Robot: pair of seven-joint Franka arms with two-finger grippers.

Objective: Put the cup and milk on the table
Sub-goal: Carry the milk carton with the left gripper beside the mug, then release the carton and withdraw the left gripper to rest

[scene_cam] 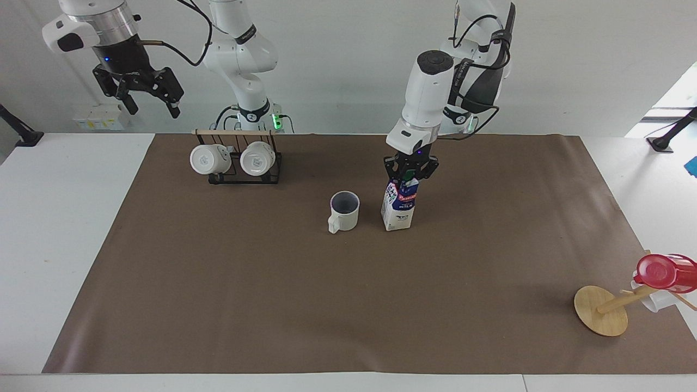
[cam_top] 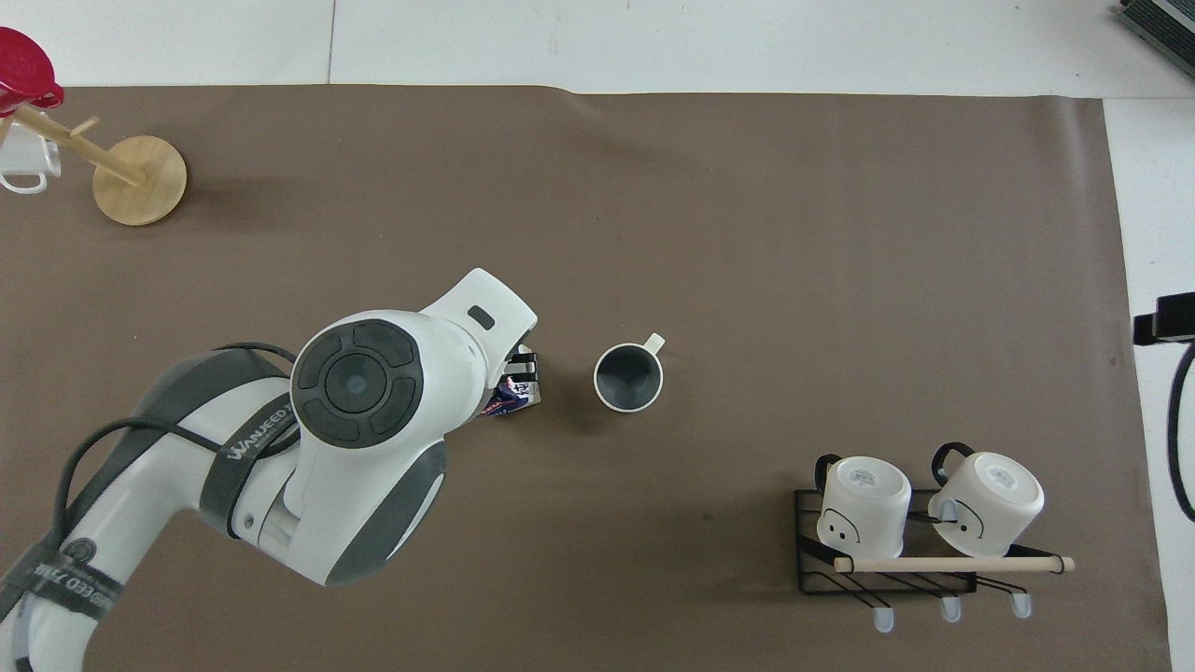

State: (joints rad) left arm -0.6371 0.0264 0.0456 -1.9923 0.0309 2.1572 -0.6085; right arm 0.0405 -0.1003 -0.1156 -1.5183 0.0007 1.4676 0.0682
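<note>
1. Fingers (scene_cam: 403,175) of the left gripper (scene_cam: 409,173) are clenched on the top of the milk (scene_cam: 399,204), around its green cap.
2. The milk stands upright, or nearly so, with its bottom on the brown sheet (scene_cam: 272,305) or just above it; I cannot tell if it touches.
3. The milk is just beside the cup (scene_cam: 344,211), toward the left arm's end of the table (scene_cam: 65,228), and the two do not touch.
4. In the overhead view the left arm covers most of the milk (cam_top: 515,397), and only one corner of it shows next to the cup (cam_top: 628,377).
5. The cup stands upright on the sheet near the middle of the table, its handle pointing away from the robots.
6. The right gripper (scene_cam: 146,98) waits high in the air above the table edge at the right arm's end, its fingers released and holding nothing.
7. A black rack (scene_cam: 239,163) with two white mugs (scene_cam: 209,158) lying sideways on it stands nearer to the robots than the cup, toward the right arm's end.
8. A wooden stand (scene_cam: 601,311) with a red cup (scene_cam: 661,271) on it is at the left arm's end, farther from the robots than the milk.
</note>
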